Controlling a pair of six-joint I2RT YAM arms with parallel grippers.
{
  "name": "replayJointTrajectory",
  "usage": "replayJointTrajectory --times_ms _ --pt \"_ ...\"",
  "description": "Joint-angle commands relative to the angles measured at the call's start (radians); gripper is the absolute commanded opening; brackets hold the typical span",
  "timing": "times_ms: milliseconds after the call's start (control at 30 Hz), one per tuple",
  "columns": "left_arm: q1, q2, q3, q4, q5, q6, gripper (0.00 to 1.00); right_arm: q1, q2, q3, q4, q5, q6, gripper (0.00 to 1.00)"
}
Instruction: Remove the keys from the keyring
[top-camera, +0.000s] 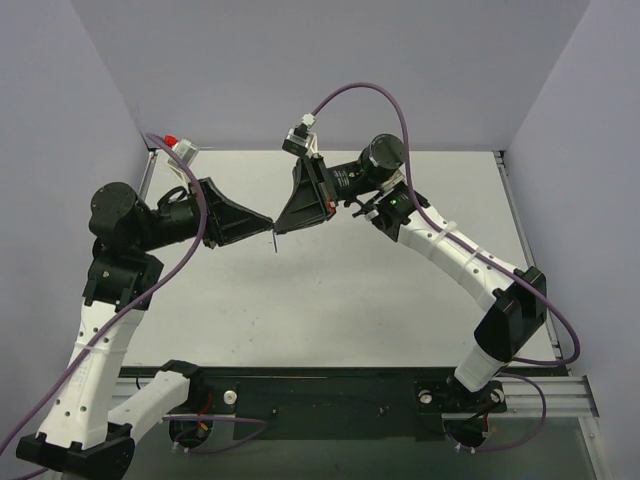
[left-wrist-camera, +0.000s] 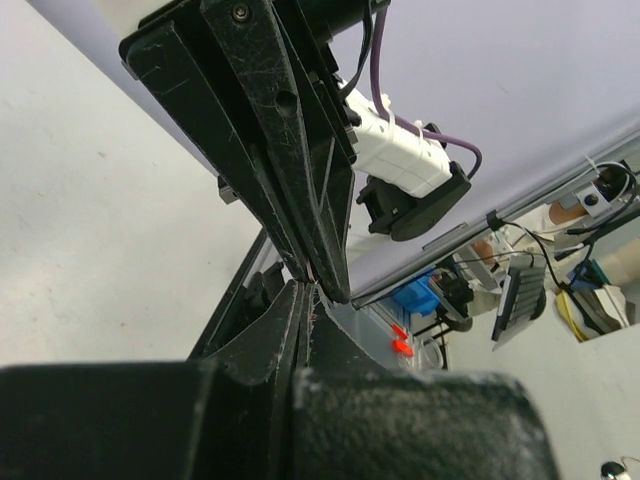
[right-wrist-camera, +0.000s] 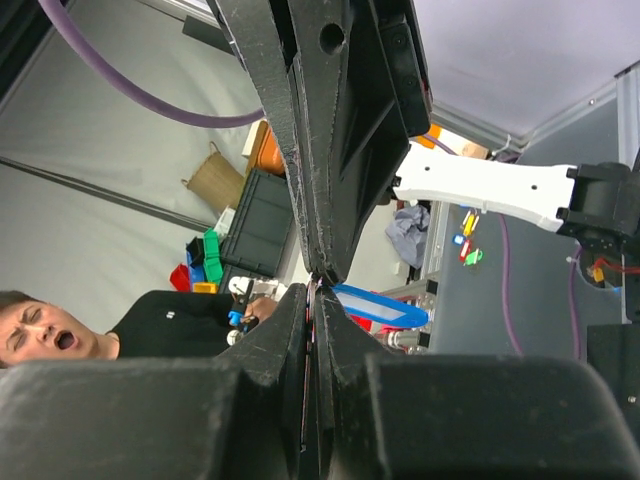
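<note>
From above, the left hand (top-camera: 266, 222) and the right hand (top-camera: 281, 228) meet tip to tip in the air over the pale bench (top-camera: 330, 300), left of its middle; both sets of jaws look pressed together; a thin dark sliver (top-camera: 274, 242) hangs straight down from the spot where the tips meet, too small to name as key or tag.

In the left wrist view, the left hand (left-wrist-camera: 303, 292) comes up from the bottom edge with its jaws fully closed; the right hand (left-wrist-camera: 318, 272) comes down from above, also closed, its tip touching the left one; nothing of the keyring can be made out in the narrow seam between them.

In the right wrist view, the right hand (right-wrist-camera: 318, 288) is closed tight at the bottom, and the left hand (right-wrist-camera: 322, 262) meets it from above; the keyring's blue tag (right-wrist-camera: 380, 307) sticks out sideways to the right from just beside the meeting tips, clear of the bench; which hand has hold of it cannot be told; the key is hidden or too small to see.
</note>
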Motion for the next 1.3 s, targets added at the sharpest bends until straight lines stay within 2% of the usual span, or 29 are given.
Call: replayJointTrajectory --times_ms 0,533,767,1133,1233,1267 --pt "-0.015 0.032 -0.038 0.03 0.158 -0.022 0.0 0.02 -0.044 -0.022 0.058 0.094 -0.01 0.0" --pt "-0.048 0.091 -0.093 0.107 0.287 -0.143 0.0 0.022 -0.03 -0.102 0.075 0.057 -0.024 0.0" --pt "-0.123 0.157 -0.056 -0.007 0.31 -0.086 0.0 0.022 -0.037 -0.125 0.096 0.05 -0.016 0.0" --pt "-0.111 0.217 0.021 0.013 0.275 -0.091 0.0 -0.001 -0.068 -0.155 0.133 0.103 -0.002 0.0" --pt "-0.081 0.217 0.037 0.015 0.252 -0.094 0.1 -0.032 -0.091 -0.178 0.132 0.134 -0.019 0.0" --pt "-0.062 0.211 0.039 0.015 0.238 -0.094 0.16 -0.037 -0.106 -0.189 0.121 0.148 -0.025 0.0"
